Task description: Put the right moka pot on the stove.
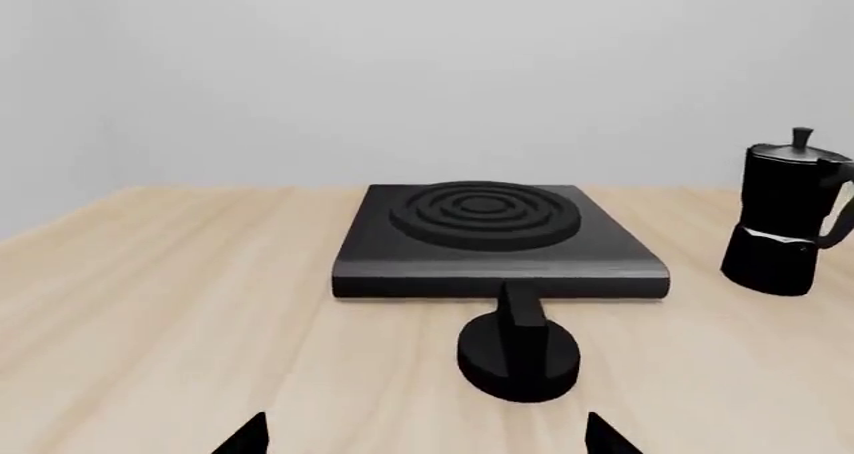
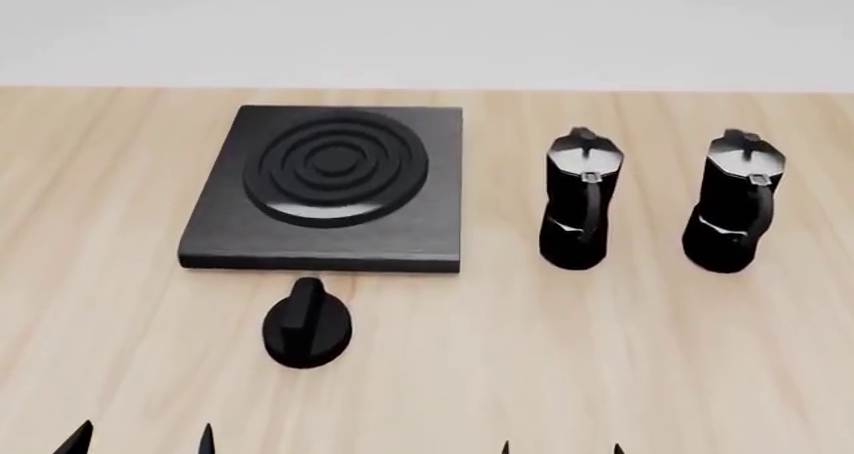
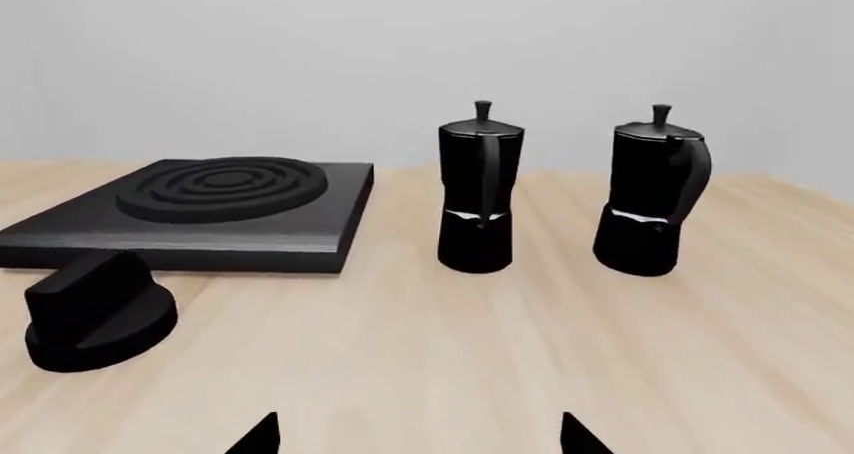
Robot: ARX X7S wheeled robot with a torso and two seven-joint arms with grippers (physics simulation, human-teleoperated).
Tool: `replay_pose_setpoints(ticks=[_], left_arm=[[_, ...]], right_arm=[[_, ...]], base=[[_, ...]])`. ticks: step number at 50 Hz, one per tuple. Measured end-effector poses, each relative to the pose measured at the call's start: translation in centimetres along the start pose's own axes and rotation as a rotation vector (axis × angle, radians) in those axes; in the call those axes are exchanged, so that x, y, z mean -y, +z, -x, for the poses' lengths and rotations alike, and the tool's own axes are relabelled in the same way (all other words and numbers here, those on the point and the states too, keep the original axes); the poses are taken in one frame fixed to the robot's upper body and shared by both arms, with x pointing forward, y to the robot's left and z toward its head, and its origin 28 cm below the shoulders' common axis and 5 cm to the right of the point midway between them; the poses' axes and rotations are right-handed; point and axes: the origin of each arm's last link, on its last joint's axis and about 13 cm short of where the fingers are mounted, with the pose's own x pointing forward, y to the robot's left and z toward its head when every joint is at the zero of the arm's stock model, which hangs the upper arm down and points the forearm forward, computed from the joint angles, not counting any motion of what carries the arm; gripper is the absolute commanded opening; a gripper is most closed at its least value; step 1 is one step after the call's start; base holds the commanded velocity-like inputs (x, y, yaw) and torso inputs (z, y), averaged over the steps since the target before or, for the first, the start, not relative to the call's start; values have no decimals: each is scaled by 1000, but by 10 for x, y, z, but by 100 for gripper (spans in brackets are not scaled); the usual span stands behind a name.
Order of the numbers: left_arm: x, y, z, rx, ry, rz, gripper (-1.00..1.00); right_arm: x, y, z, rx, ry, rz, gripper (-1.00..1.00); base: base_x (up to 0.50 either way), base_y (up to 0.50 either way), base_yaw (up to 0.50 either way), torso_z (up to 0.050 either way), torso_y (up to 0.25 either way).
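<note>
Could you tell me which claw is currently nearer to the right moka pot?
The right claw. It sits at the near table edge, in front of the left moka pot and well to the left of the right one. The left claw is much farther left, in front of the stove.

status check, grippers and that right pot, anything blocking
Left gripper and right gripper open, empty, low at the near edge. Right moka pot upright on the table, untouched. Other pot stands between it and the stove.
</note>
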Motion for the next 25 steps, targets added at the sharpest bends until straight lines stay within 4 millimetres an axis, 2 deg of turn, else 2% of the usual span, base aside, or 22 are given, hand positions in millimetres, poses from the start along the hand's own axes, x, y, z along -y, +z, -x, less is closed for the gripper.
replay_pose_setpoints(ticks=[25], left_arm=[[0,0,0,0,-2,1,100]], right_arm=[[-1,-1,0,-4,6,2,100]], base=[[131,0,0,0,1]])
